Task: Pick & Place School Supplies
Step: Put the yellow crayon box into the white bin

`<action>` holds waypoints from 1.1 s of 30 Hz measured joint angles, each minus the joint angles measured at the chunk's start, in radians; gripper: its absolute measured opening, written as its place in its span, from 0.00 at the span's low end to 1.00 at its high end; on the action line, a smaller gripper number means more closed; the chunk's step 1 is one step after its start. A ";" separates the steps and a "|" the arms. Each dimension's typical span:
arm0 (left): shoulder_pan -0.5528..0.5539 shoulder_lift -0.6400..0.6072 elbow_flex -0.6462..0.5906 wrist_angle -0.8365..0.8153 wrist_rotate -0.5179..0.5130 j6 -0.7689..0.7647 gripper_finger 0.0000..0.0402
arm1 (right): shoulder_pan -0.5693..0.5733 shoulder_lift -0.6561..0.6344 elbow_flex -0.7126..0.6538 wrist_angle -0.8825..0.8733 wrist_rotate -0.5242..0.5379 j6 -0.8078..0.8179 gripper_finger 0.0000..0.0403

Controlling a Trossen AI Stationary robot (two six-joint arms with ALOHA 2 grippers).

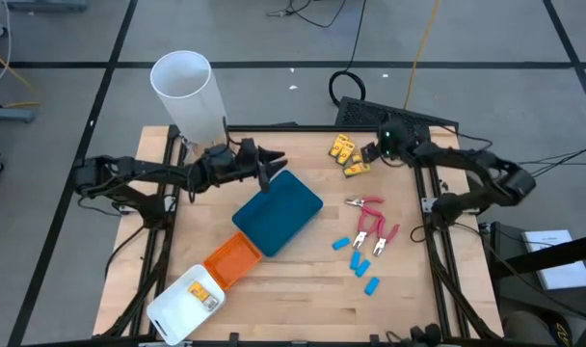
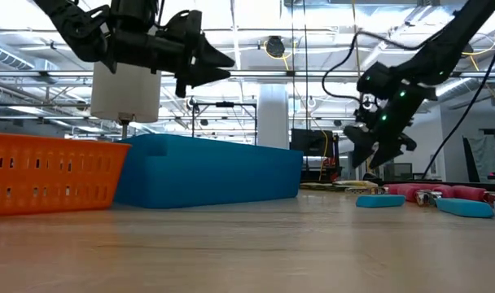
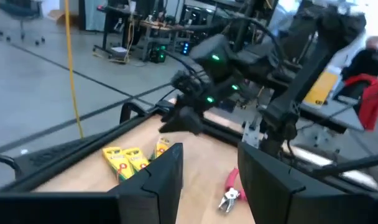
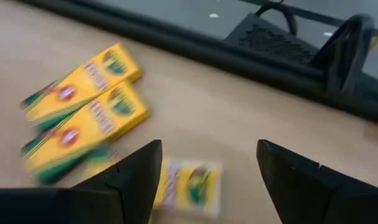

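Crayon boxes [image 1: 348,154] sit in the upper right of the high view, near the table's [image 1: 303,280] far edge, and your right end effector [image 1: 370,152] hovers just beside them with its fingers spread wide and nothing between them. These yellow cartons look light and stiff but crushable, so take one across its narrow sides and squeeze gently. The pink-handled pliers [image 1: 372,227] and light-blue pieces [image 1: 359,260] lie right of centre, well apart from the boxes; the pliers look harder and slippery at the jaws, so grip the handles. Your left end effector [image 1: 271,166] waits above the teal tray [image 1: 279,212], part open and empty.
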 joint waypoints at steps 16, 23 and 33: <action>0.000 0.000 0.000 0.059 0.006 0.147 0.39 | -0.009 0.189 0.158 -0.260 -0.331 -0.054 0.63; 0.000 0.000 0.000 0.052 0.007 0.141 0.39 | -0.004 0.118 0.156 -0.346 -0.505 -0.031 0.63; -0.005 0.000 0.000 -0.020 0.008 0.135 0.39 | 0.134 -0.029 0.156 -0.374 -0.357 -0.454 0.63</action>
